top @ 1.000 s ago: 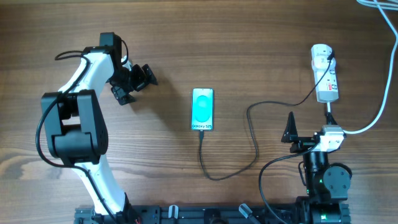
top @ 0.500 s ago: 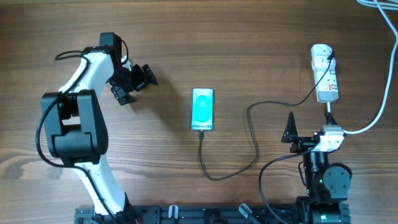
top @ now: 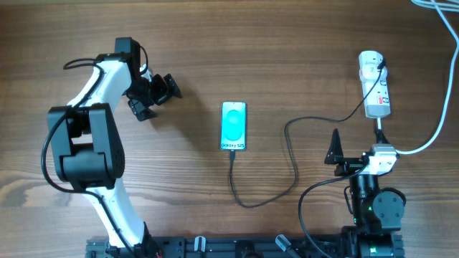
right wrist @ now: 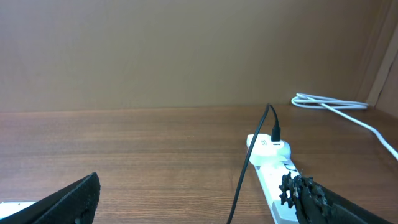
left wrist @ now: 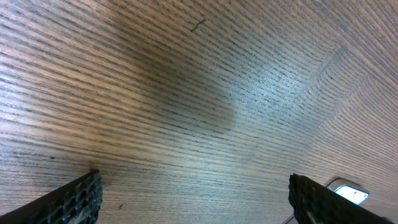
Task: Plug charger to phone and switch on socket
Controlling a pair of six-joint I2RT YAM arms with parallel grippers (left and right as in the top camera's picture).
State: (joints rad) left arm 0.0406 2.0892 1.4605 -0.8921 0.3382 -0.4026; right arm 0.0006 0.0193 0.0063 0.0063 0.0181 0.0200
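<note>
My left tool [top: 159, 97] hangs over the bare left part of the bench [top: 215, 43], well apart from everything else. It is released: in the left wrist view its two ridged fingertips [left wrist: 74, 199] sit at opposite bottom corners with only wood grain between them. My right tool [top: 356, 143] is near the front right of the bench, pointing toward the far edge. It is also released and grasps nothing, its black fingertips [right wrist: 68, 202] spread wide in the right wrist view. The phone [top: 234, 126] lies flat in the middle of the bench with its teal screen lit and the white band of text at the end nearest my base. The charger cable [top: 295, 172] meets that near end of the phone. It then loops toward the front edge, bends back up past the right tool and runs on to the socket [top: 374, 89]. I cannot tell from above whether its tip is fully seated in the phone. The socket lies on the far right of the bench, just beyond my right tool and not touching it. In the right wrist view it sits between the spread fingertips, a little to the right. A black plug [right wrist: 275, 132] stands in its far end, with the cable dropping from it. I cannot make out the position of its switch. A thicker white cable [top: 430, 140] sweeps along the right edge of the bench, beside the socket.
</note>
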